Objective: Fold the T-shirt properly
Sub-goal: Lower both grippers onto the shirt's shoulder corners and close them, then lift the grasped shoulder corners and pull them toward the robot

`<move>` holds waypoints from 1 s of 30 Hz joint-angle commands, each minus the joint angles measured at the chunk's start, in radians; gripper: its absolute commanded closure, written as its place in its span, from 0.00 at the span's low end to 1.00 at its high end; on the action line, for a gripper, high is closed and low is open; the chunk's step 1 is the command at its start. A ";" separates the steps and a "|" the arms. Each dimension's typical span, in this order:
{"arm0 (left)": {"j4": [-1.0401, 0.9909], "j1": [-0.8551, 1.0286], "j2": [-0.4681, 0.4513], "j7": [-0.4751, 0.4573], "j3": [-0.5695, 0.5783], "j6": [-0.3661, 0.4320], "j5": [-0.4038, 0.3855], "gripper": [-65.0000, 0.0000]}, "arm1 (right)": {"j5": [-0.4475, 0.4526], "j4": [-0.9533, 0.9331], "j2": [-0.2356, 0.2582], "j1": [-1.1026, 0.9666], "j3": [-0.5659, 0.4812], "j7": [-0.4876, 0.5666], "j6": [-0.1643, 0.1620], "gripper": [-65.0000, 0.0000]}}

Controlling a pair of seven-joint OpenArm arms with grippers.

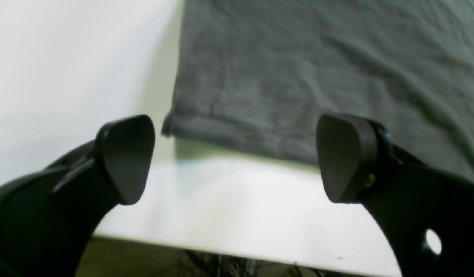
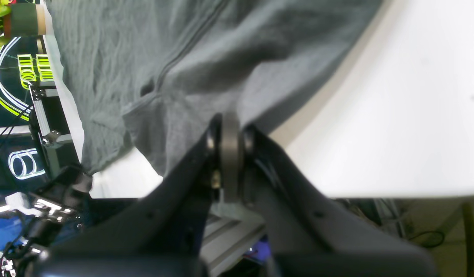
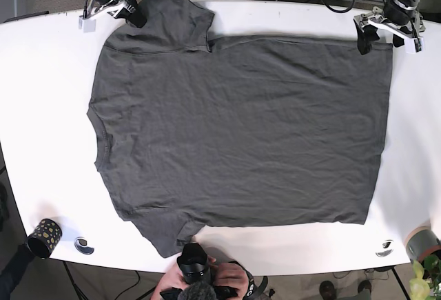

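Note:
A dark grey T-shirt (image 3: 241, 127) lies spread flat on the white table (image 3: 48, 107), collar to the left and hem to the right. My right gripper (image 3: 134, 16) is at the far left and is shut on the edge of the far sleeve (image 2: 190, 107), with the jaws pinched together (image 2: 229, 130) on the cloth. My left gripper (image 3: 377, 40) is at the far right, open, at the far hem corner. In the left wrist view its fingertips (image 1: 125, 161) straddle the hem corner (image 1: 171, 125) from just above, with nothing between them (image 1: 235, 159).
A dark speckled cup (image 3: 43, 236) and a small round object (image 3: 84, 245) sit at the near left corner. Another small object (image 3: 384, 248) and a potted plant (image 3: 422, 248) are at the near right. A person with a camera (image 3: 203, 279) is at the near edge. The table edge (image 1: 221, 250) runs close behind my left gripper.

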 commanded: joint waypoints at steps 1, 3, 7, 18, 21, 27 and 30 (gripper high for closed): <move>-0.005 0.000 -0.011 -0.018 -0.003 -0.020 -0.011 0.03 | 0.020 0.018 0.010 -0.007 0.004 0.008 0.011 1.00; -0.030 -0.014 -0.011 -0.018 -0.003 -0.026 -0.011 0.03 | 0.020 0.018 0.010 -0.007 0.004 0.008 0.011 1.00; -0.080 -0.043 -0.028 -0.018 -0.003 -0.024 -0.010 0.03 | 0.020 0.018 0.010 -0.006 0.004 0.008 0.011 1.00; -0.125 -0.074 -0.046 -0.018 -0.001 -0.026 -0.011 0.19 | 0.018 0.015 0.012 0.005 0.006 0.008 0.011 1.00; -0.125 -0.074 -0.046 -0.018 -0.001 -0.026 -0.010 0.43 | 0.018 0.015 0.012 0.005 0.006 0.008 0.011 1.00; -0.125 -0.075 -0.046 -0.018 0.009 -0.026 -0.003 0.88 | 0.018 0.015 0.012 0.005 0.006 0.008 0.011 1.00; -0.122 -0.075 -0.046 -0.018 0.040 -0.026 0.032 0.89 | 0.014 0.015 0.012 0.005 0.006 0.008 0.011 1.00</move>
